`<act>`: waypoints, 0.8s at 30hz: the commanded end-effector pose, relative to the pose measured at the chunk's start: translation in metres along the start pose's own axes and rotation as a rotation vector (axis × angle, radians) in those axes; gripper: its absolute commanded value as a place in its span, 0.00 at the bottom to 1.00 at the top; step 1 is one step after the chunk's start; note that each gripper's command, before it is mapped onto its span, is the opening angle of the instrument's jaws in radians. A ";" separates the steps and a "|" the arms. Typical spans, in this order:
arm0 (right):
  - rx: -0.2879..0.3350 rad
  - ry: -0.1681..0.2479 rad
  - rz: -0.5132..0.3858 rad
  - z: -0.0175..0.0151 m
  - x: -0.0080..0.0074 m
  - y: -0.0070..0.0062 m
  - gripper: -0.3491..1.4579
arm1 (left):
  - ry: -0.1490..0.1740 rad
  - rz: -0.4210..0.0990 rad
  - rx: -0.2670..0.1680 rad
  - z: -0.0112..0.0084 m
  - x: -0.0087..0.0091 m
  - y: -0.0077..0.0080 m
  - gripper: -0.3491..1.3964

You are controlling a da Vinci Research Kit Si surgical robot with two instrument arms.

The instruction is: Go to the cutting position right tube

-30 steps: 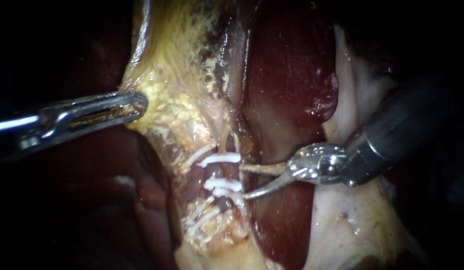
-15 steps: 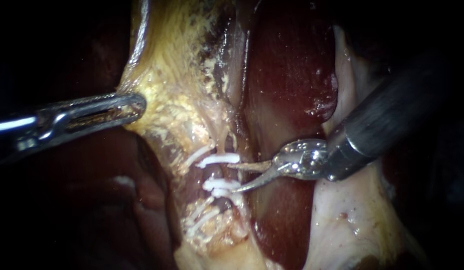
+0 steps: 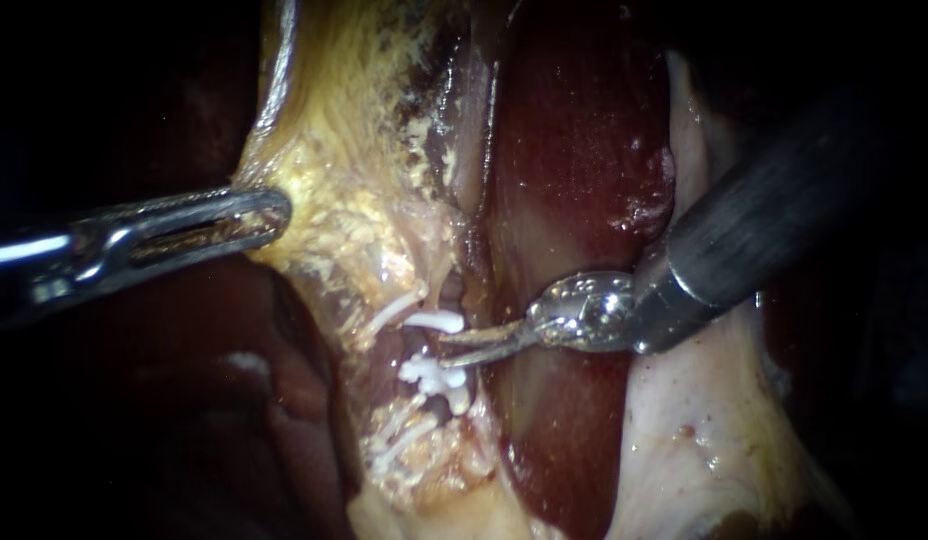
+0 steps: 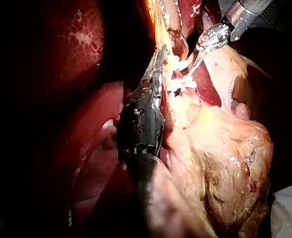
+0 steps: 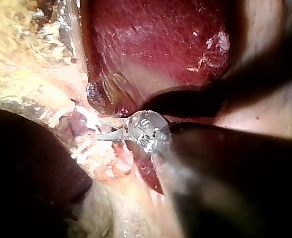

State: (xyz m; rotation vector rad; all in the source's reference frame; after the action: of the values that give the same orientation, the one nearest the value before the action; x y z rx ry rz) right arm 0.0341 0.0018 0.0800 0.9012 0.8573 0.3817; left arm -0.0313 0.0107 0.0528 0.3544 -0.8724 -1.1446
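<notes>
1. Reaching the cutting spot looks nearly done: the slim-bladed right instrument (image 3: 446, 350) has its tips at the reddish right tube (image 3: 424, 347), between the white plastic clips (image 3: 436, 321).
2. Its jaws stand slightly apart and hold nothing. Whether they straddle the tube, I cannot tell.
3. The left instrument (image 3: 269, 213) is clamped on yellow fatty gallbladder tissue (image 3: 334, 200).

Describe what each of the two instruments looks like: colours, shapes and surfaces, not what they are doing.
The left instrument ends in a long, slim, silvery metal tool with a slot along its length, hinged to a black wrist piece on a dark shaft. The right instrument has two thin, curved, pointed blades on a rounded, shiny, dimpled metal hub, mounted on a thicker dark grey shaft. No cables show.
</notes>
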 end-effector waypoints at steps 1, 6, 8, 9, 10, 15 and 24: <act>0.001 0.000 -0.001 -0.0001 0.0000 -0.0001 0.32 | 0.000 0.000 0.000 0.0000 0.0000 0.0000 0.00; -0.011 -0.021 -0.001 -0.0004 -0.0002 -0.0002 0.35 | 0.000 0.000 0.000 0.0000 0.0000 0.0000 0.00; -0.013 -0.020 -0.001 -0.0006 -0.0003 -0.0003 0.35 | 0.000 0.000 0.000 0.0000 0.0000 0.0000 0.00; -0.016 -0.019 -0.001 -0.0007 -0.0003 -0.0003 0.35 | 0.000 0.000 0.000 0.0000 0.0000 0.0000 0.00; -0.016 -0.019 0.000 -0.0007 -0.0003 -0.0002 0.35 | 0.000 0.000 0.000 0.0000 0.0000 0.0000 0.00; -0.019 -0.018 0.001 -0.0003 -0.0001 0.0001 0.36 | 0.000 0.000 0.000 0.0000 0.0000 0.0000 0.00; -0.026 -0.018 0.003 0.0009 0.0005 0.0011 0.36 | 0.000 0.000 0.000 0.0001 0.0000 -0.0001 0.00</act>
State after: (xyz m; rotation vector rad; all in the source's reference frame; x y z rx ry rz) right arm 0.0354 0.0023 0.0811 0.8797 0.8332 0.3870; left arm -0.0314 0.0107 0.0528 0.3546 -0.8727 -1.1449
